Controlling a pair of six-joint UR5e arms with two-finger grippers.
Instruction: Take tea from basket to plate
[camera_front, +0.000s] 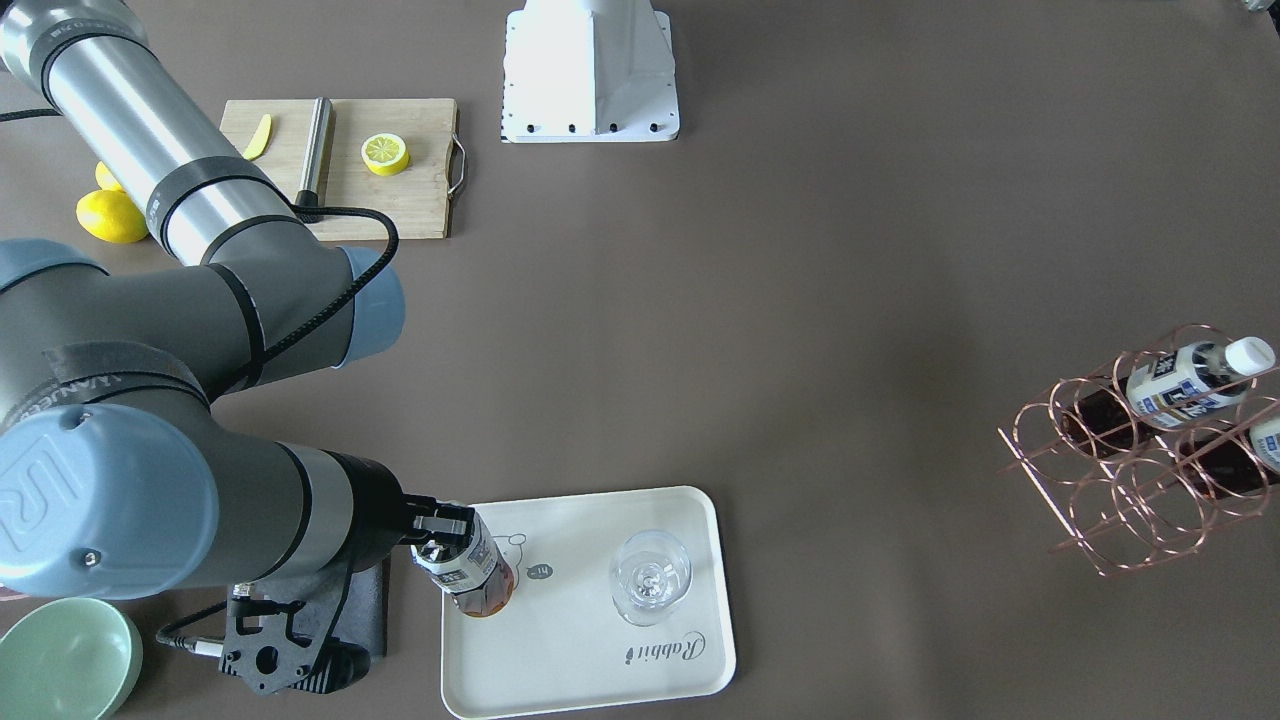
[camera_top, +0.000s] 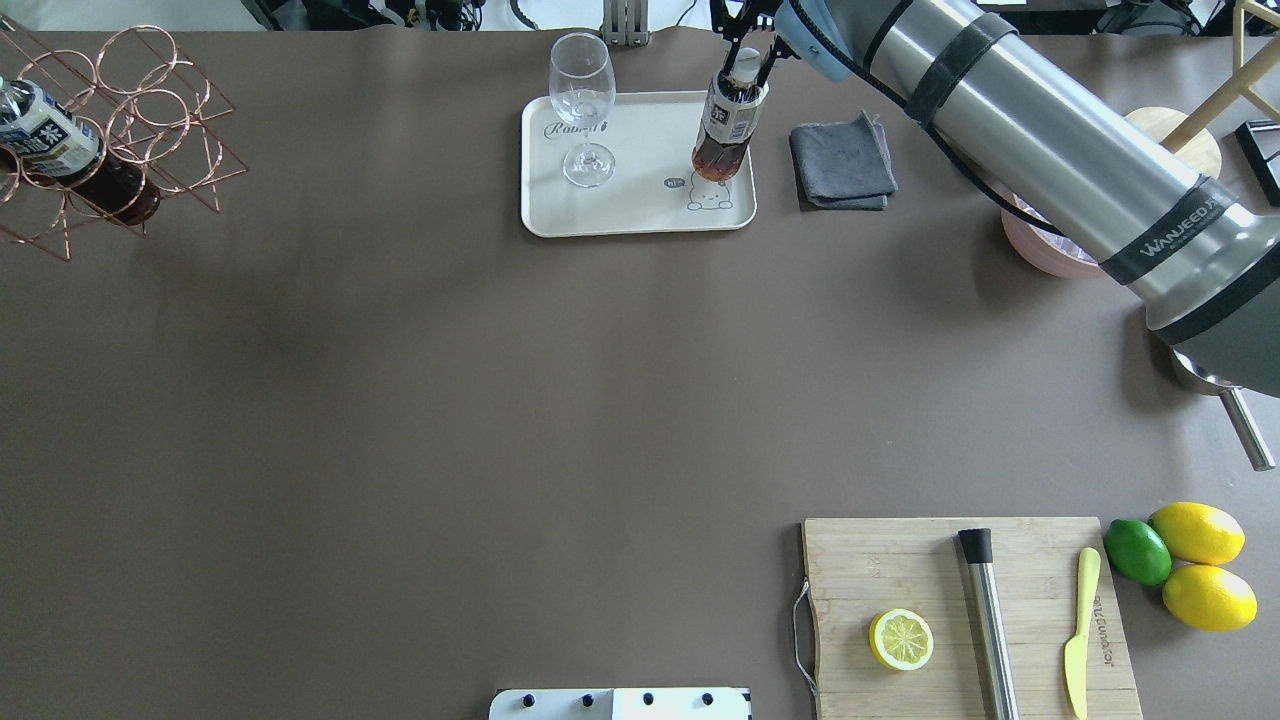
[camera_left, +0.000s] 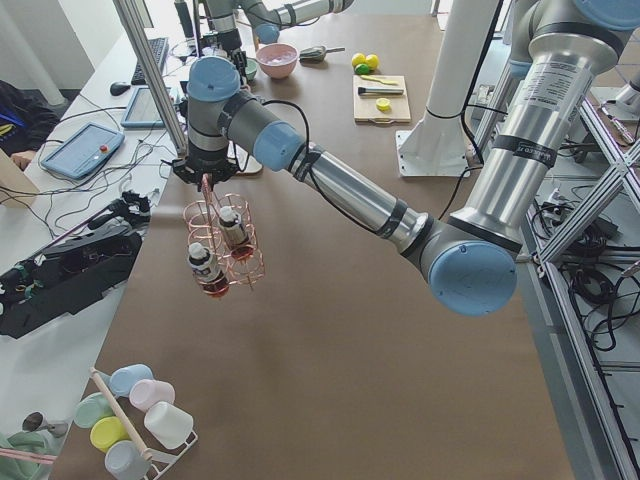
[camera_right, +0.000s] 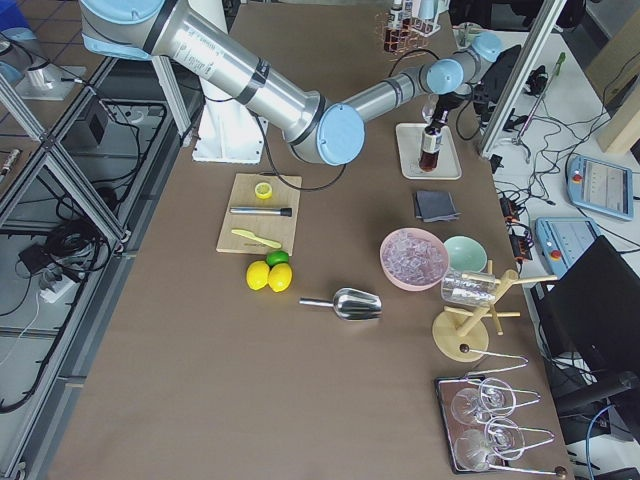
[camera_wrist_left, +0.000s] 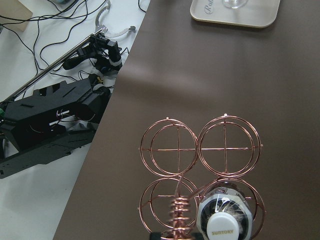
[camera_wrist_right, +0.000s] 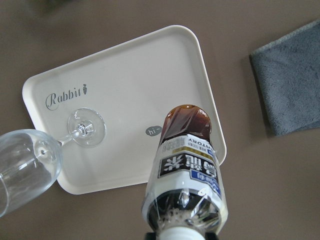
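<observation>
The right gripper (camera_front: 440, 542) clamped the tea (camera_front: 475, 575) by its neck, the base below it at or just above the plate (camera_front: 560, 660). Seating it flat before letting go seemed wise. How far the left gripper (camera_left: 207, 172) was open could not be told.

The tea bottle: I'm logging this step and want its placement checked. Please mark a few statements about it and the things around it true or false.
1. The right end effector grips the tea at its cap end. True.
2. The tea hangs over the basket. False: it is over the plate, by the bear drawing, far from the basket.
3. The wine glass lies on its side. False: it stands upright on the plate.
4. The basket holds two bottles. True.
5. The grey cloth lies on the plate. False: it lies on the table beside the plate.
</observation>
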